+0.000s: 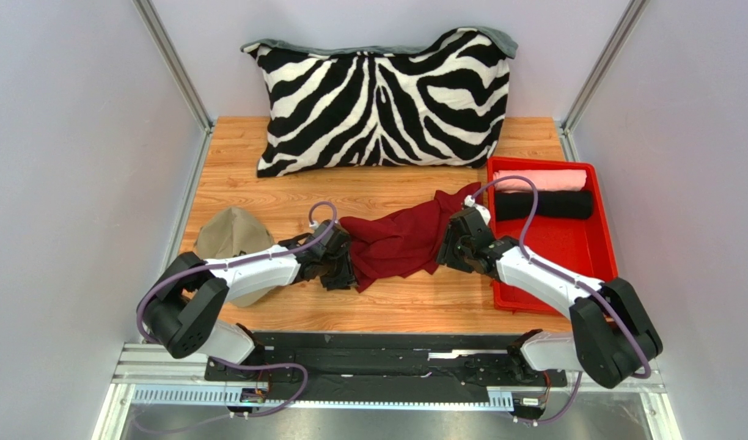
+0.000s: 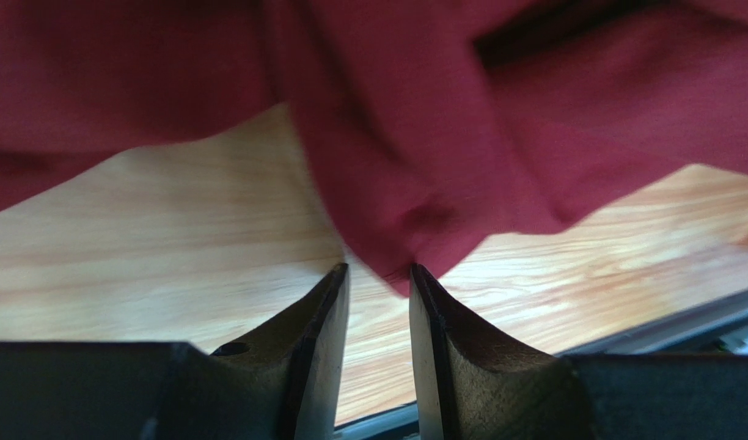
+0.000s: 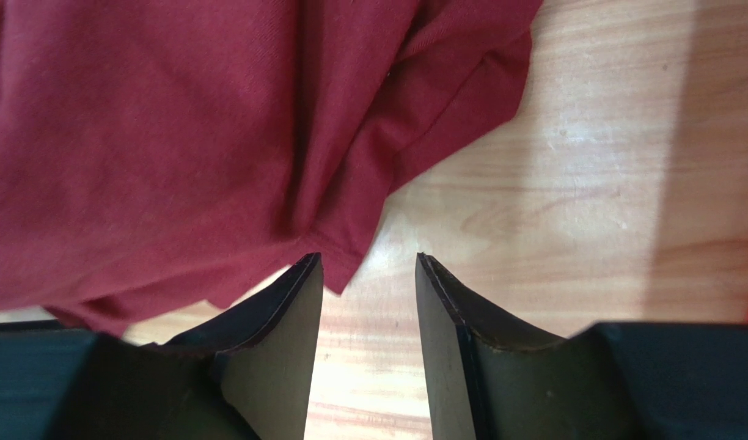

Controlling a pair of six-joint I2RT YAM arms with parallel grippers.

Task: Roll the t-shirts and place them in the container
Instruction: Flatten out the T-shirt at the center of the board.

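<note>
Wooden table (image 1: pixel 249 188) bears the maroon shirt (image 1: pixel 401 243) crumpled mid-table, soft and limp, likely to sag and bunch; hems and corners look the best holds. At its edges the left gripper (image 2: pixel 378 268) and right gripper (image 3: pixel 368 258) stand with jaws part-open, holding nothing.

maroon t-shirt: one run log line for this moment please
dark red cloth t-shirt unrolled, rumpled on wooden table | left pincer open at shirt edge | right pincer open beside hem
</note>
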